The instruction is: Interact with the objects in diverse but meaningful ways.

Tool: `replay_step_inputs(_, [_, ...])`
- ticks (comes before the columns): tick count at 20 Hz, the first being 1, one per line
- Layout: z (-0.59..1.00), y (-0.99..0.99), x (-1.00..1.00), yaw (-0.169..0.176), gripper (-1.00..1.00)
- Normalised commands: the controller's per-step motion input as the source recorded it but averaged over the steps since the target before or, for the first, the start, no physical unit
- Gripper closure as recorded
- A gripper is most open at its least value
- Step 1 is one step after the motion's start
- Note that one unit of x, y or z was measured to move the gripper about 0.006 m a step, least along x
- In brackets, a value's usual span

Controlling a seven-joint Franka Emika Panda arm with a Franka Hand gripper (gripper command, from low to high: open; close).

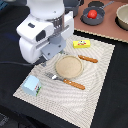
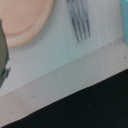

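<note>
Your toy kitchen items, spread over mat and board

You have the light-blue boxy cup upright at the mat's near corner, the flat yellow packet lying at its far edge, and the red tomato inside the dark grey frying pan.

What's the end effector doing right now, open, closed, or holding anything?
End effector: open, holding nothing. Its fingers are spread apart at the end of the arm's white body in the exterior view, and the wrist view shows the plate, fork and placemat.

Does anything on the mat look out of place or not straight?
Mostly tidy. The tan plate sits mid-mat, with the knife and fork on opposite sides of it. The light-blue cup stands upright at the mat's corner, and the tomato sits in the frying pan, off the mat.
</note>
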Motion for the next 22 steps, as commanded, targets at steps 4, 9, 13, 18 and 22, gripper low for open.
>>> replay_step_inputs(4, [0.00, -0.73, -0.16, -0.003, -1.00])
replay_step_inputs(9, [0.30, -0.44, -0.07, 0.030, -1.00])
replay_step_inputs(13, [0.30, -0.23, -0.11, 0.073, -1.00])
replay_step_inputs(18, [0.16, -0.22, -0.15, 0.075, -1.00])
replay_step_inputs(22, [0.13, -0.24, -0.01, 0.090, -1.00])
